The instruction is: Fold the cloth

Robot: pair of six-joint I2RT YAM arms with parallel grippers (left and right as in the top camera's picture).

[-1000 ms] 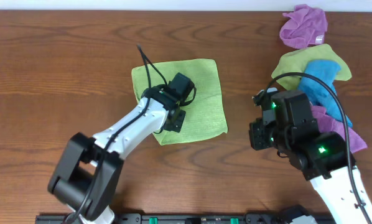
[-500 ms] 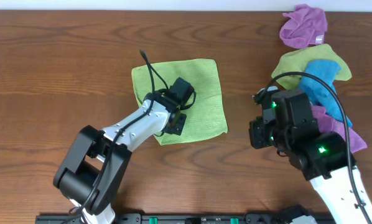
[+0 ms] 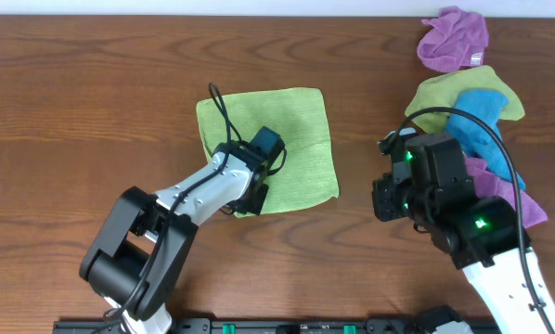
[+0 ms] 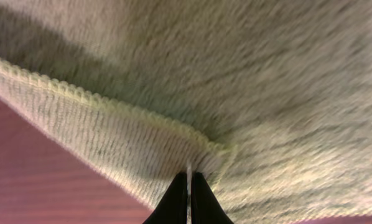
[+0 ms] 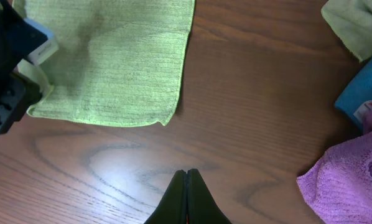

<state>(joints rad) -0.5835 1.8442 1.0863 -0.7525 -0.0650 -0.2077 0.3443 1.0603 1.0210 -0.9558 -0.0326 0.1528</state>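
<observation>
Left wrist view: left pincer (image 4: pixel 188 186) pinches the hem of the cloth (image 4: pixel 248 74); right pincer (image 5: pixel 186 186) closed, empty

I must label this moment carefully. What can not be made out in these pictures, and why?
1. Left wrist view: blurred and very close; past the left tool, the cloth runs off the edges.
2. Overhead: the cloth's near left corner is under the left arm.
3. Overhead: the right arm covers part of the lower purple cloth.
4. Right wrist view: the right edge cuts off the blue cloth.
</observation>
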